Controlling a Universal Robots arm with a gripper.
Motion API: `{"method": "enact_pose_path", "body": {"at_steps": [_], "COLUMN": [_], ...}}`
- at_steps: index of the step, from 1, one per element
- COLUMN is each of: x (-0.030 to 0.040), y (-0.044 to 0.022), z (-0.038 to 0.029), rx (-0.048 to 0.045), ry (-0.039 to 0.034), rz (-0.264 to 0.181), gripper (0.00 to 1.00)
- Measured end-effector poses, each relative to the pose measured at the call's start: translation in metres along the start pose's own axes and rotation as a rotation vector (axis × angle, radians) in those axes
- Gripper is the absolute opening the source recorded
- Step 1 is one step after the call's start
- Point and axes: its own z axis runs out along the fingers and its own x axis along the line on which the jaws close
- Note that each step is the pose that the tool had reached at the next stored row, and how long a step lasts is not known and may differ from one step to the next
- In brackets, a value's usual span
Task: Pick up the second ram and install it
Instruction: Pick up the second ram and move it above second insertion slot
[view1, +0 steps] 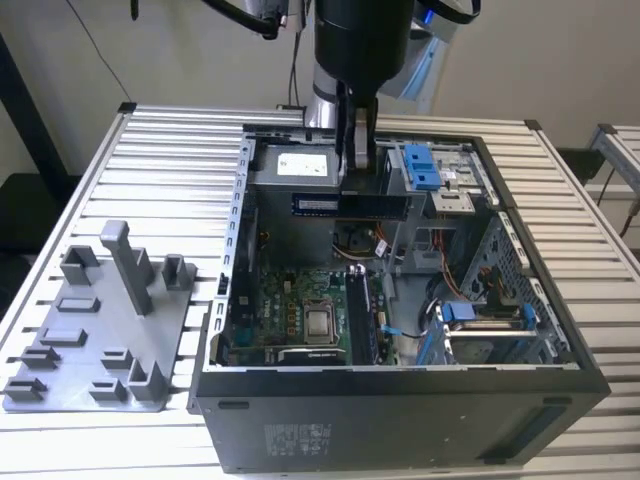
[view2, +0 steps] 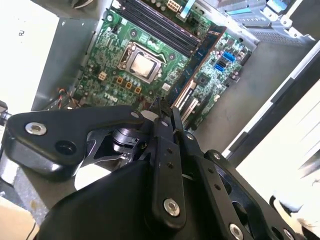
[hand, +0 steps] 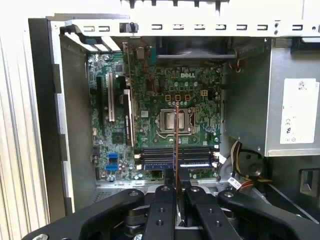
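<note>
Bluish second ram (view1: 316, 204) clamped in pincer (view1: 357, 183) above open case (view1: 400, 420); motherboard (view1: 285, 300) inside.

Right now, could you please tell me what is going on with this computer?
The robot arm's pincer is shut on the second ram, holding it level, in the air over the open computer case. The motherboard lies below, and the stick is not yet in the memory slots. A grey holder tray sits outside the case, at the exterior view's left.
</note>
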Motion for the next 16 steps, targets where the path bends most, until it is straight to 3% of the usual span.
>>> {"method": "enact_pose_path", "body": {"at_steps": [16], "x": [-0.0021], "y": [-0.0482], "z": [0.0024], "rx": [-0.0010], "ry": [-0.0161], "rz": [-0.008], "gripper": [0.14]}}
